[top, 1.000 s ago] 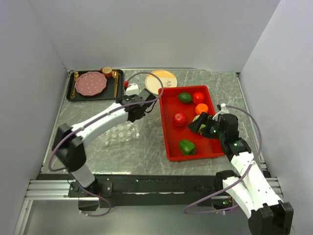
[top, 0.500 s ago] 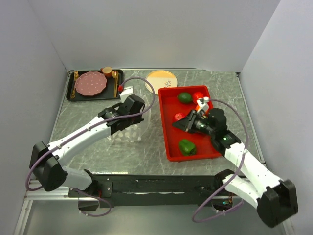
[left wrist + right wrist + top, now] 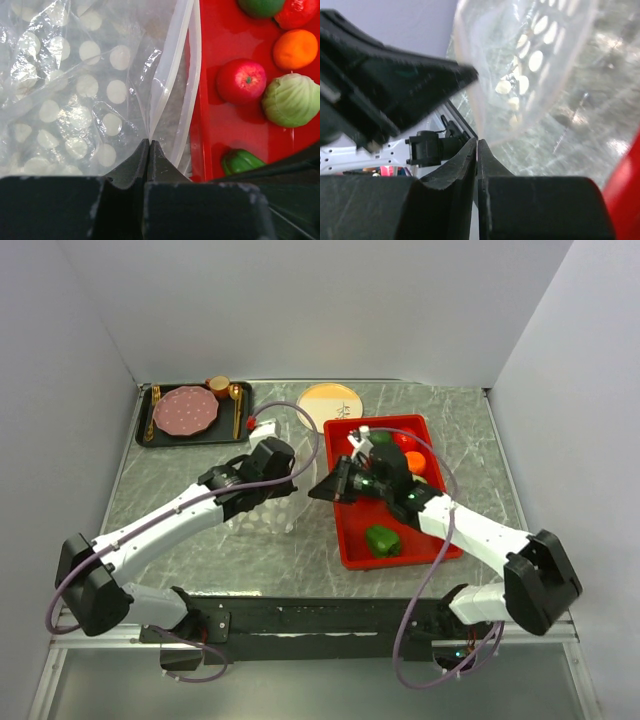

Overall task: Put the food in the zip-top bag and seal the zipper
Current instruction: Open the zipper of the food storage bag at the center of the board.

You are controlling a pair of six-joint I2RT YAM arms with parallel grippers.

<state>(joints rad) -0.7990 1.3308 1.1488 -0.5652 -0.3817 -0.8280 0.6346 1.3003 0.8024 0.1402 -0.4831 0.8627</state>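
On the right tray (image 3: 345, 540) all food (image 3: 241, 81) lies unbagged; your left end effector (image 3: 149, 142) pinches the bag (image 3: 75, 100), right end effector (image 3: 477, 142) closed, empty, near its rim.

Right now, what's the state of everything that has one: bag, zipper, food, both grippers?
zip-top bag: mouth open, no food seen inside
zipper: unsealed, strips apart
food: all six pieces in the red tray, none bagged
left gripper: shut on the zipper edge
right gripper: shut, empty, near the bag's mouth rim
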